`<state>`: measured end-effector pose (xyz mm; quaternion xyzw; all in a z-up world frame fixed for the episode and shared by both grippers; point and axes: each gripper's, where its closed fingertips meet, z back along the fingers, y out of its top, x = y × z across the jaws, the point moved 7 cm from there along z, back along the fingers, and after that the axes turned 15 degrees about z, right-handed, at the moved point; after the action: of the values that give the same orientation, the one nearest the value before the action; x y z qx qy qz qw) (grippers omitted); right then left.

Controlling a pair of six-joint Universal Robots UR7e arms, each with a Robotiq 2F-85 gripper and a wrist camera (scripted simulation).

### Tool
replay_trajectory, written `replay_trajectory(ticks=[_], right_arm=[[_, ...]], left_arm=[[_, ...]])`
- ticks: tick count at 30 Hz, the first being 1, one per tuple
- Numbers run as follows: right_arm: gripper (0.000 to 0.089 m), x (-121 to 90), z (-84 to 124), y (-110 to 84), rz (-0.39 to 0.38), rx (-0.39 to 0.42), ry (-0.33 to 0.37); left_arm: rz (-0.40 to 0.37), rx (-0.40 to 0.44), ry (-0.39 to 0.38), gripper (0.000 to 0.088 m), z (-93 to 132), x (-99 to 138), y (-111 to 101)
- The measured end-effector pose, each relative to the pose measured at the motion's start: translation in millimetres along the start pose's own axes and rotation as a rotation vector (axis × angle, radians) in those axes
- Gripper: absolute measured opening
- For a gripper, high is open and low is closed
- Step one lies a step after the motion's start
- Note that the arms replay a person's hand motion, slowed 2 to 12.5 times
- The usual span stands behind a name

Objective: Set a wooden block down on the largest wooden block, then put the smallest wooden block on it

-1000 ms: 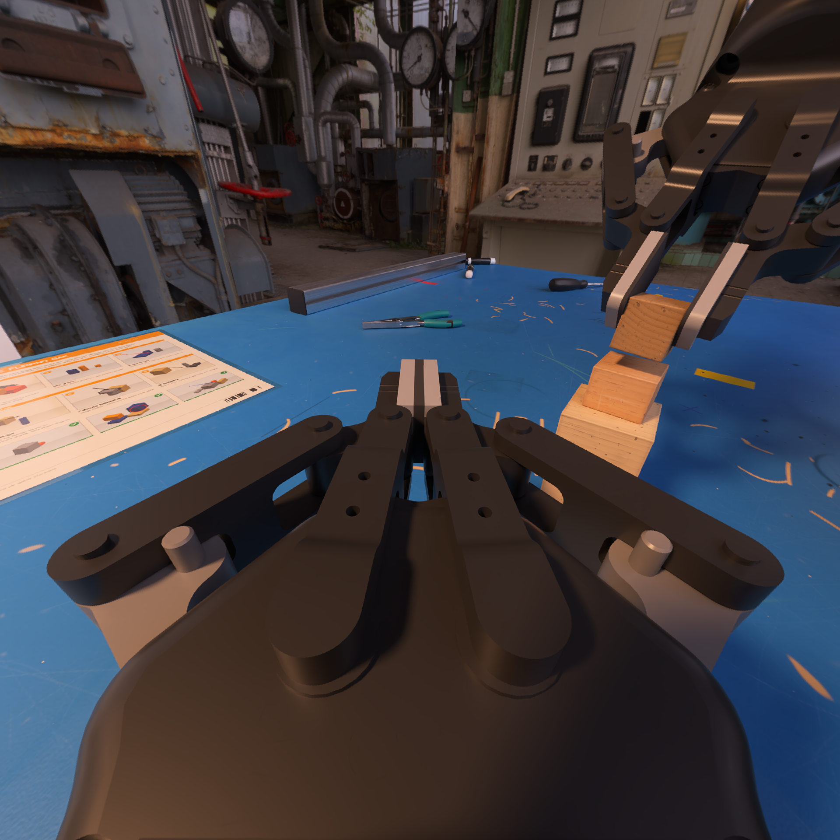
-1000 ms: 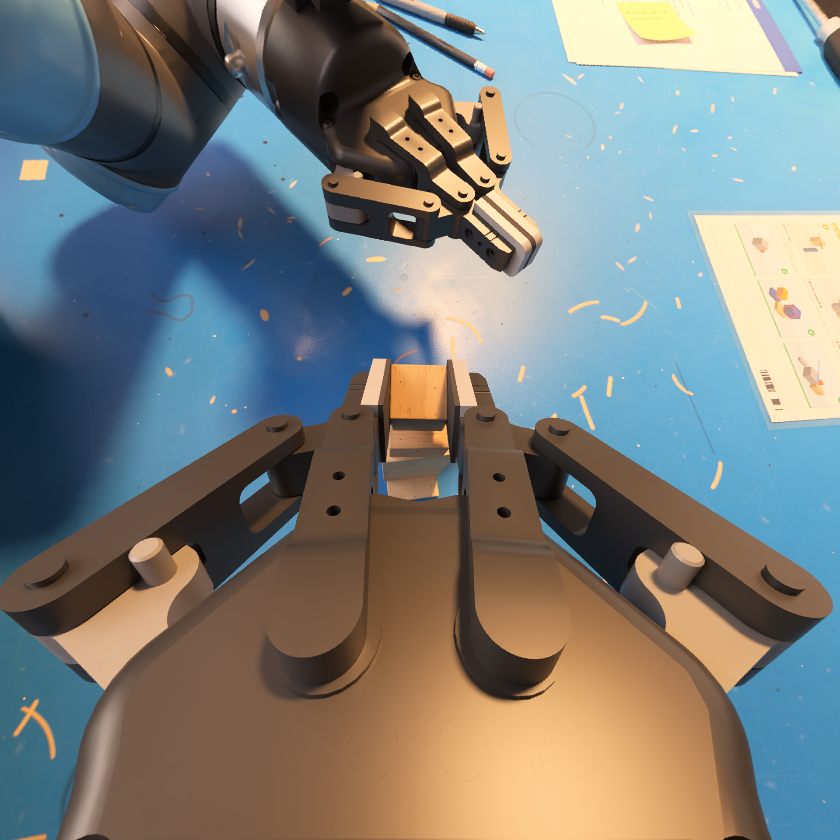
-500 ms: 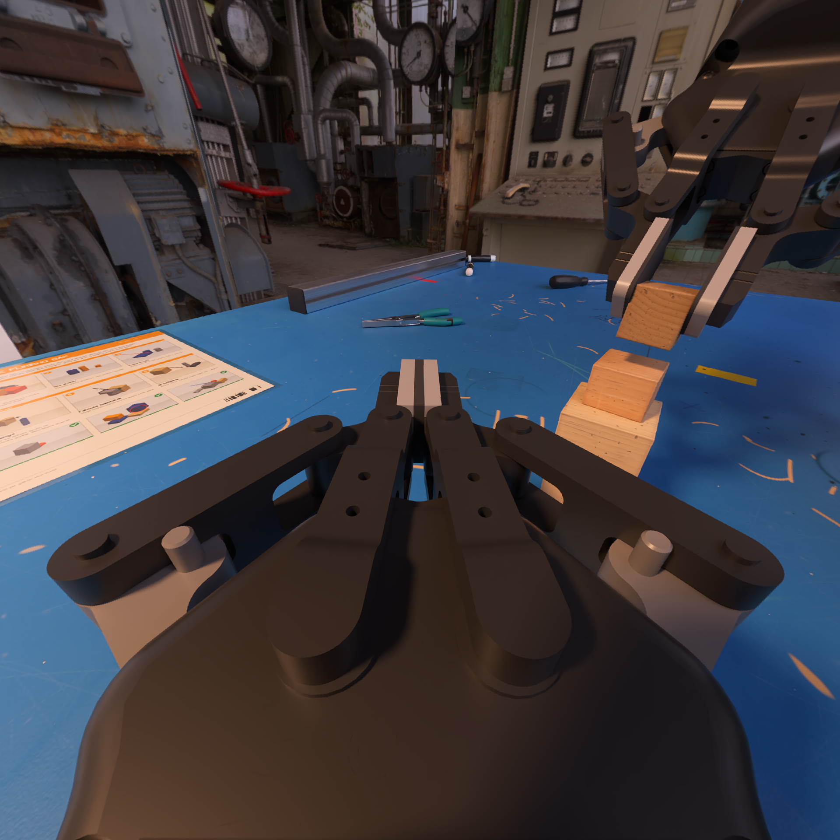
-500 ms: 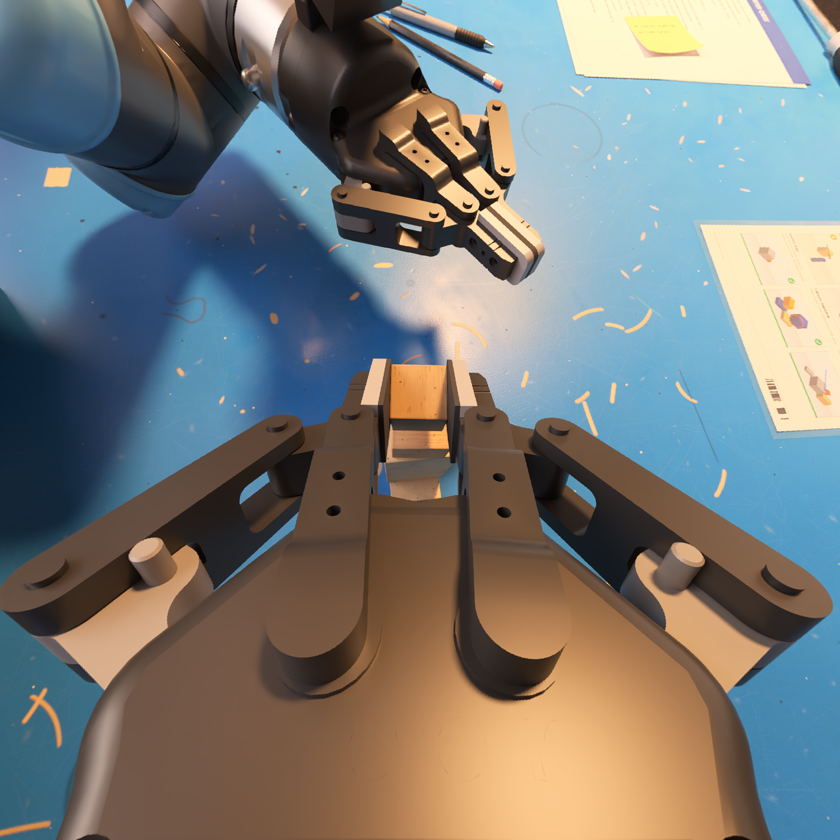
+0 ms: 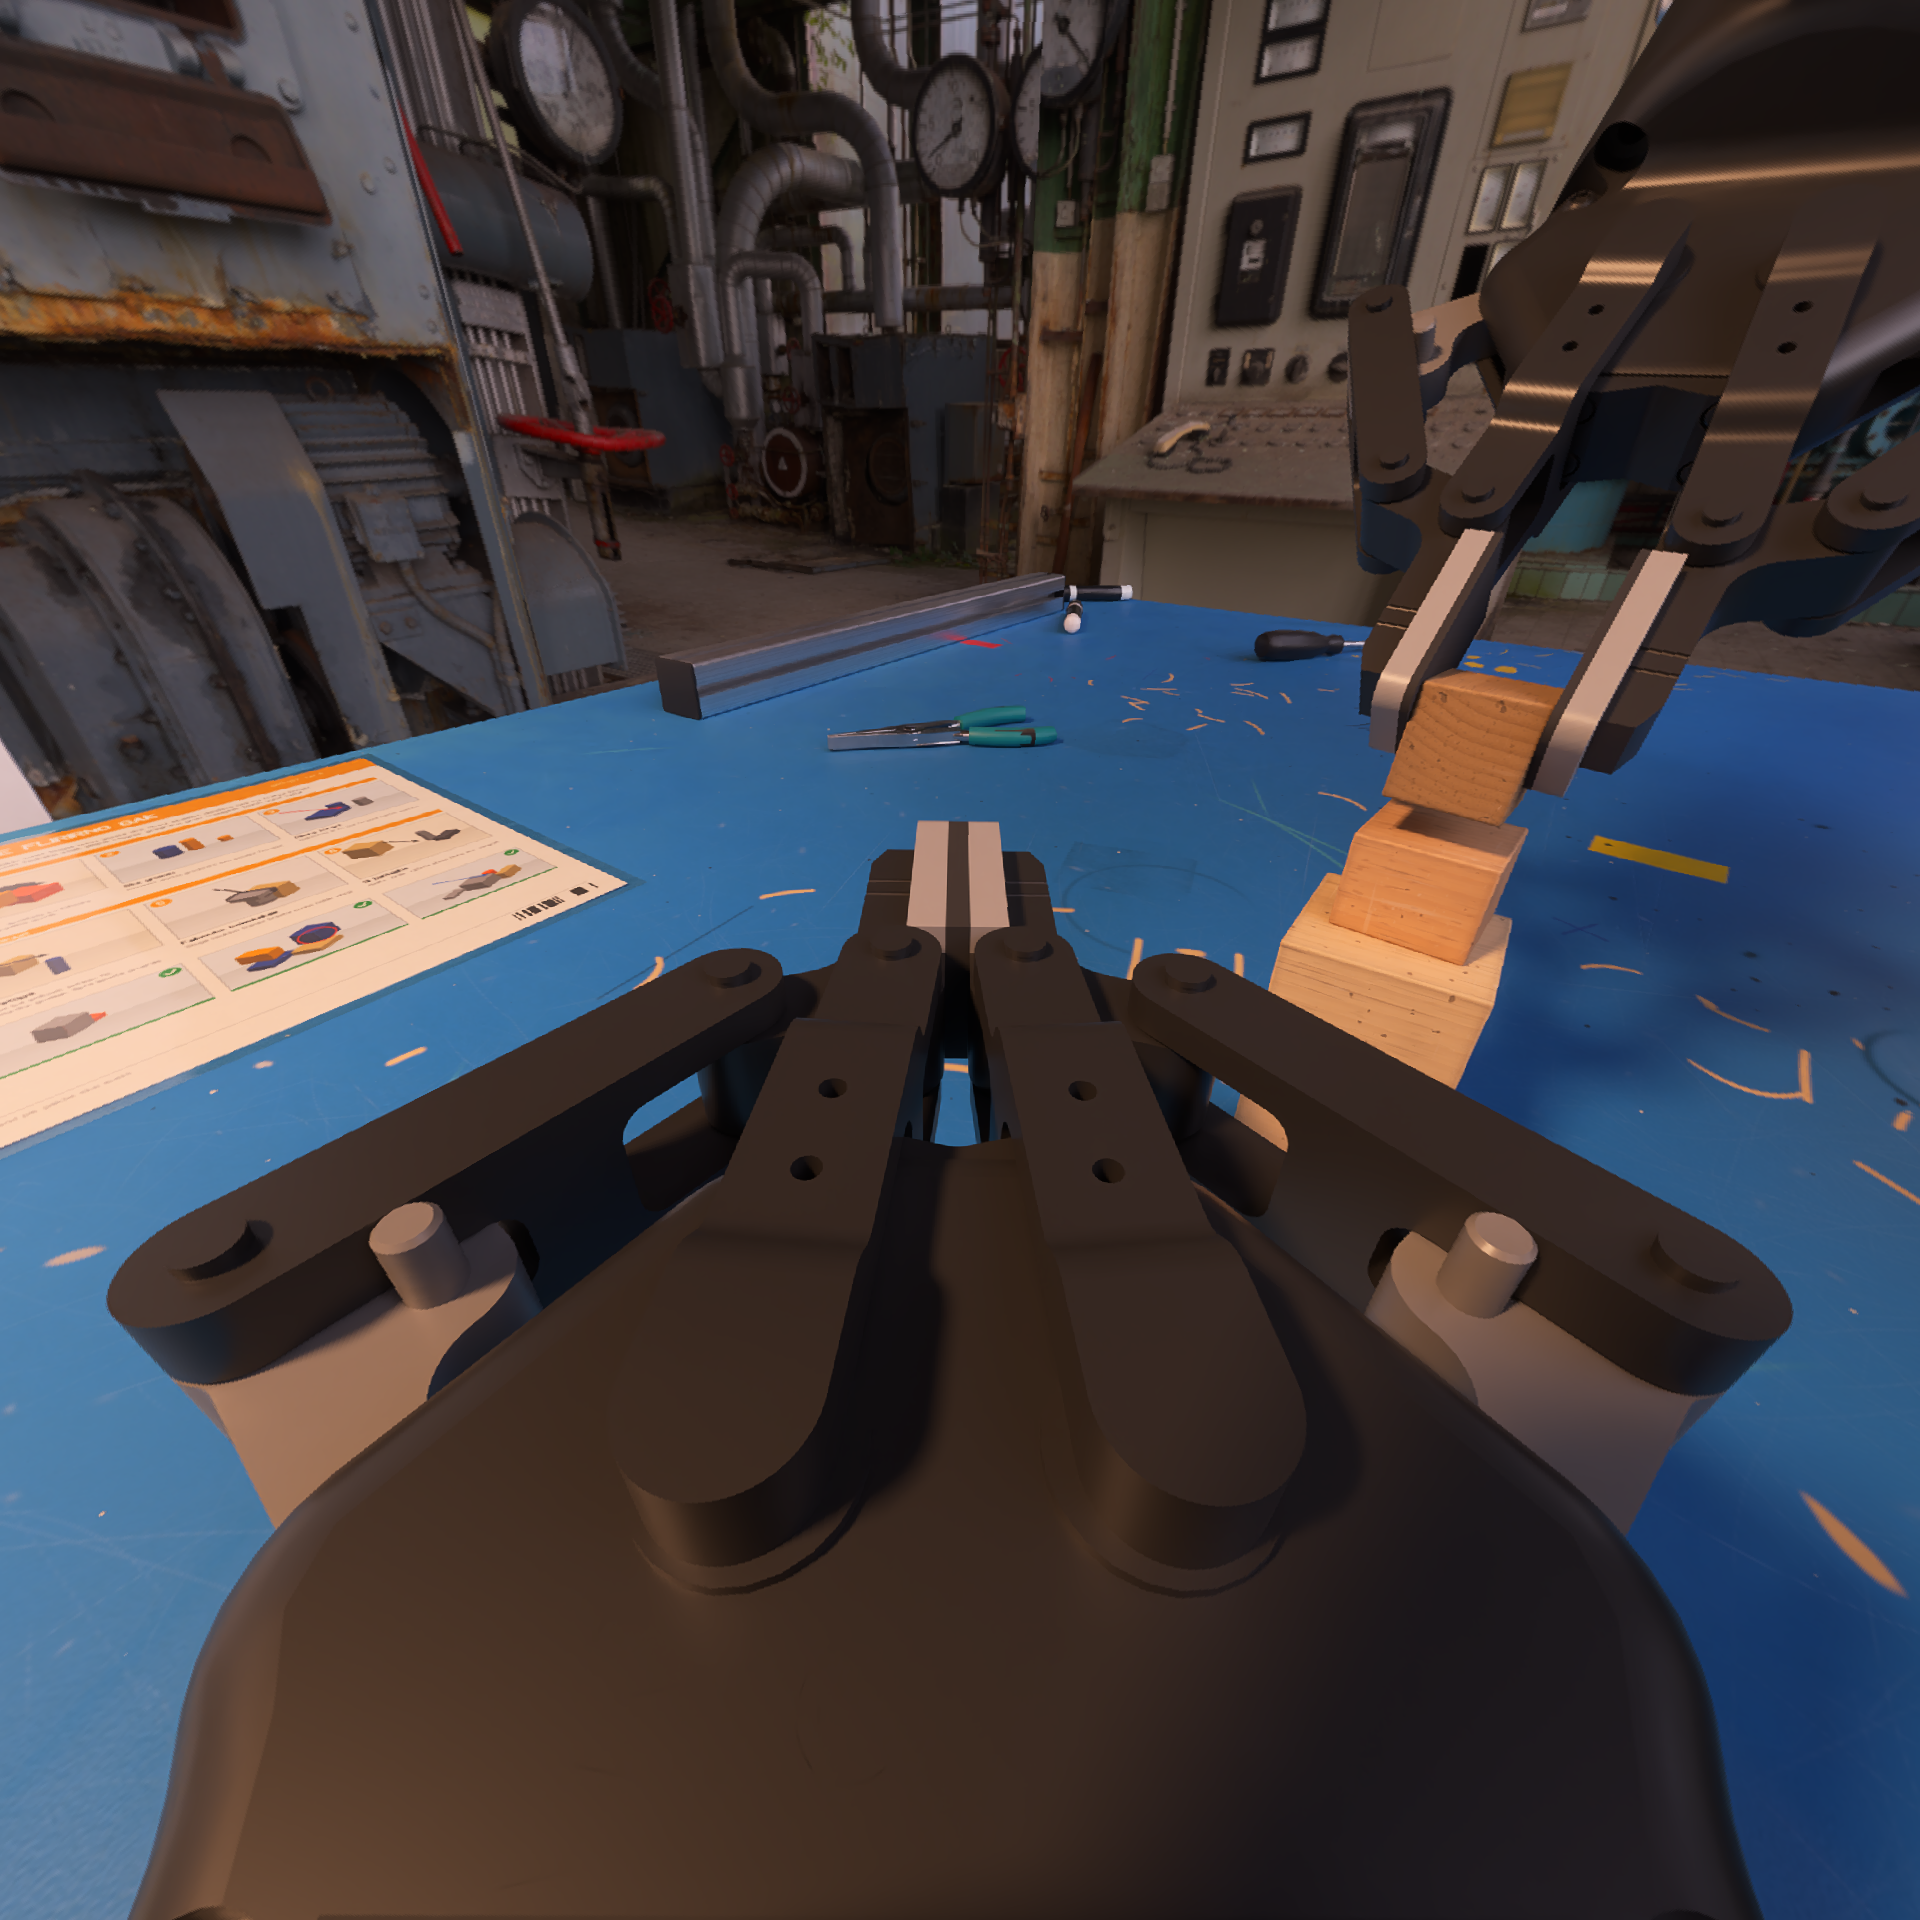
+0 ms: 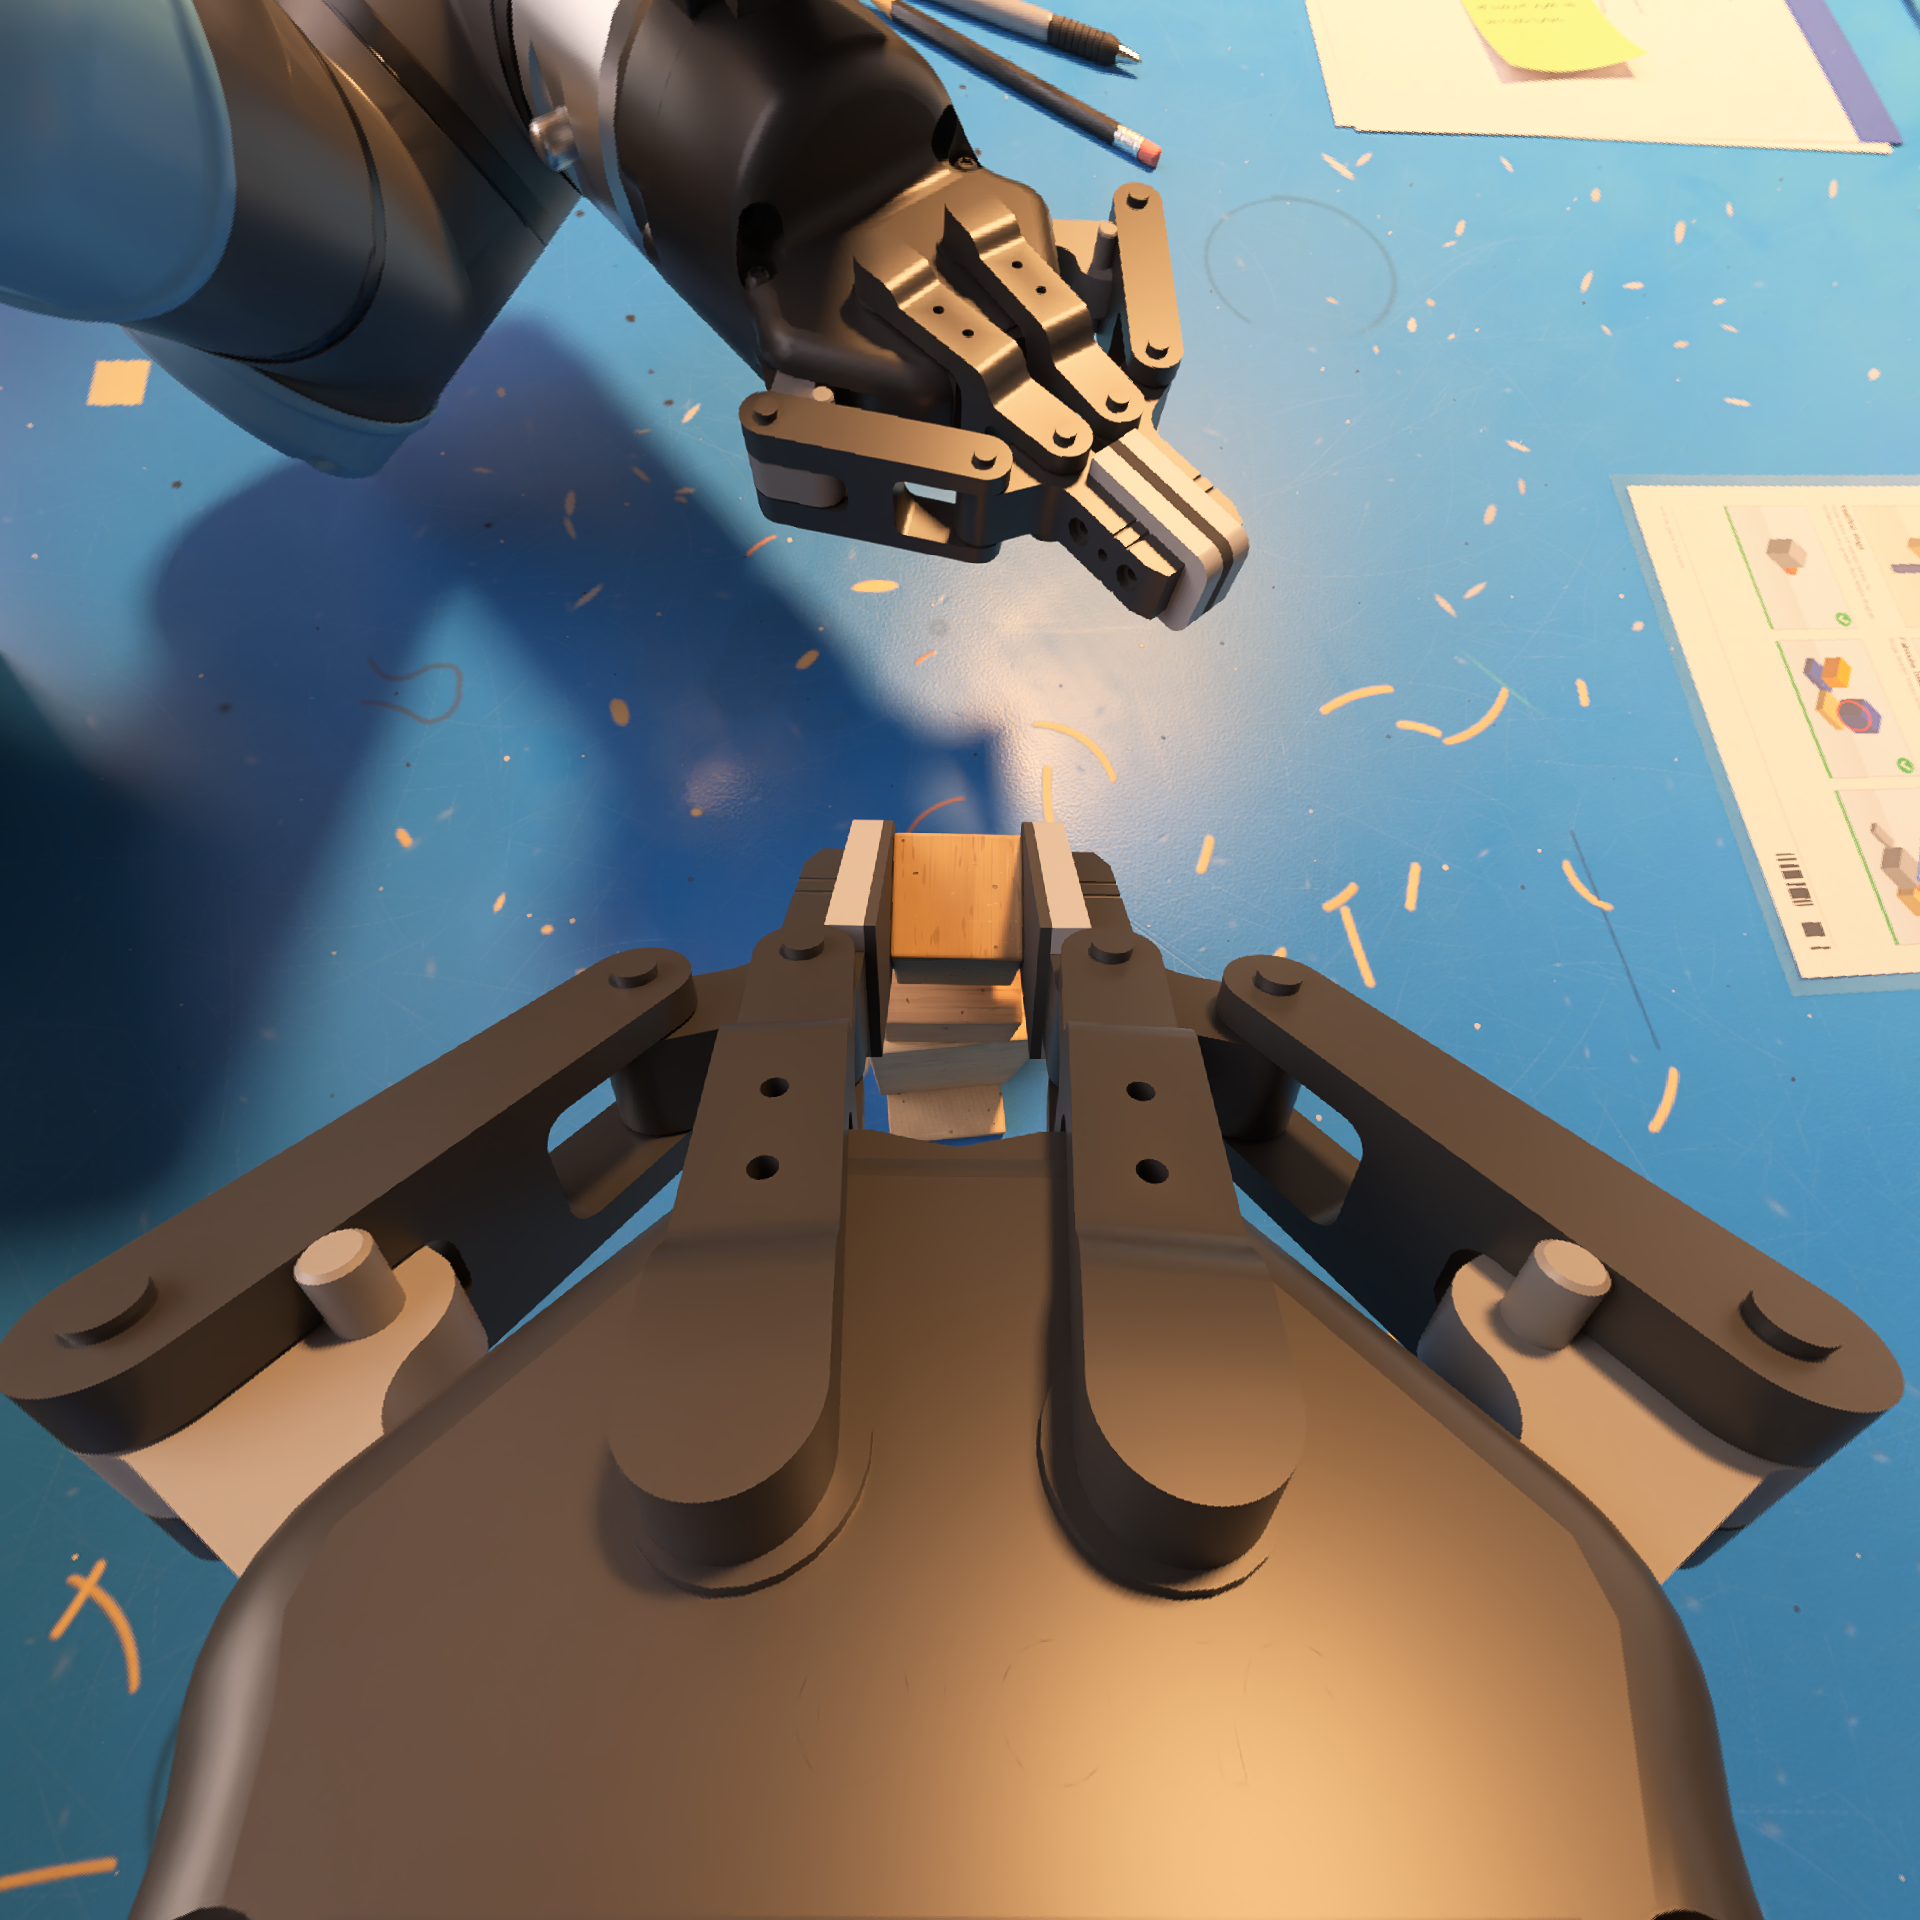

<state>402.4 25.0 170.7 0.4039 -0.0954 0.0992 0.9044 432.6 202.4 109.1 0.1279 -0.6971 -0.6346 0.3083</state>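
Right gripper [image 5: 1522, 717] jaws clamp the smallest block [image 5: 1465, 743] just above the middle block [image 5: 1418, 894], already seated on the largest block [image 5: 1377, 987]; release remains. Left gripper [image 5: 956, 873] jaws closed, empty.

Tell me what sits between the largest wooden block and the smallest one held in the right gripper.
The middle wooden block, resting on the largest block, directly under the smallest block in the right gripper; the left wrist view shows it.

Right gripper [image 6: 956, 883] jaws clamping smallest wooden block [image 6: 956, 894], blue table [image 6: 1351, 1039] below
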Motion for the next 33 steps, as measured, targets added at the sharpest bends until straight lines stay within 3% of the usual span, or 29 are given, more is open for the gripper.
replay_trajectory(ticks=[33], right_arm=[[0.0211,-1.2,-1.1,-2.1,0.011,-0.007,0.006]], left_arm=[[-0.001,-0.001,-0.002,0.0000,0.2,0.2,-0.2]])
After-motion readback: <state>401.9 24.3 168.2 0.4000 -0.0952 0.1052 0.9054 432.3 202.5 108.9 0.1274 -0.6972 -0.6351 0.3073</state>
